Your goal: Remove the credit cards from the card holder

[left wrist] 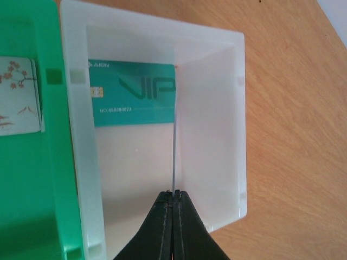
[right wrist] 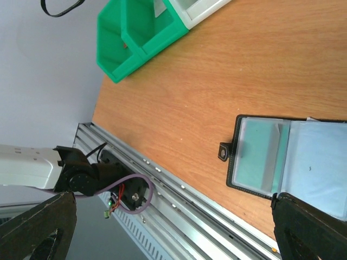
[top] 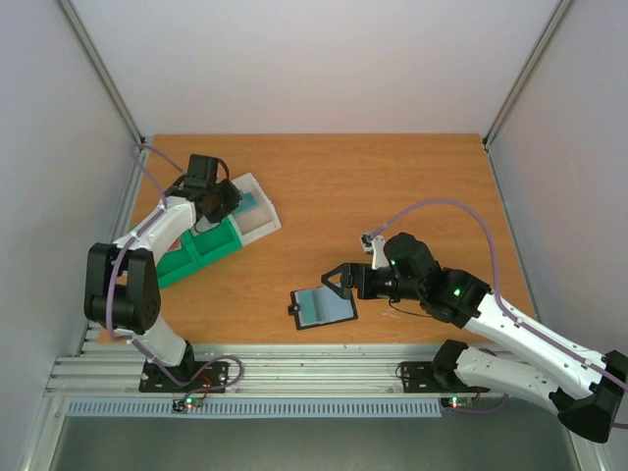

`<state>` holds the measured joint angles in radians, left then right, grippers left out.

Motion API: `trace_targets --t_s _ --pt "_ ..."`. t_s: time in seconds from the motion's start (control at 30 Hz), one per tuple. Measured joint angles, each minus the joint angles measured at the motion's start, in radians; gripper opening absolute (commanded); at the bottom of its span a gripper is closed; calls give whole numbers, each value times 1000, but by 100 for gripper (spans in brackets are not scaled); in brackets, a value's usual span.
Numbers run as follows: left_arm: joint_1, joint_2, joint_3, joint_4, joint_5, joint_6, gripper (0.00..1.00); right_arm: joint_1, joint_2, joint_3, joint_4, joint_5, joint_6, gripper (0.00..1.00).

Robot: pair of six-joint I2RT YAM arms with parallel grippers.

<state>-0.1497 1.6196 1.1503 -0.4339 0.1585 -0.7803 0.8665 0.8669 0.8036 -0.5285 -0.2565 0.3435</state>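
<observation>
Credit cards (left wrist: 135, 95) are landing in the sorting tray (left wrist: 54, 162): a teal one lies flat in the white compartment, and a blossom-print card (left wrist: 19, 92) sits in the green one beside it. Left gripper (left wrist: 173, 194) hangs right over that white compartment, jaws pinched tight on a thin card (left wrist: 174, 135) seen edge-on, pointing straight away from the fingertips. Over to the card holder (top: 324, 307): it lies open on the table (top: 392, 186), well apart from the tray, long axis running left to right, little tab at its left end. Right gripper (top: 332, 285) is clearly the nearer one, poised at the holder's far edge with its jaws spread wide and nothing in them. From the right wrist view the holder sits toward the right-hand finger. Whether its sleeves hold another card, I can't tell.
</observation>
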Motion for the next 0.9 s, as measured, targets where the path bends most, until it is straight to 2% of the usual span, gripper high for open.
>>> trace_targets --t_s 0.37,0.9 --pt "0 110 50 17 -23 0 0 0 8 37 -31 25 -14 98" --pt "0 168 88 15 -61 8 0 0 14 37 -55 48 -13 99"
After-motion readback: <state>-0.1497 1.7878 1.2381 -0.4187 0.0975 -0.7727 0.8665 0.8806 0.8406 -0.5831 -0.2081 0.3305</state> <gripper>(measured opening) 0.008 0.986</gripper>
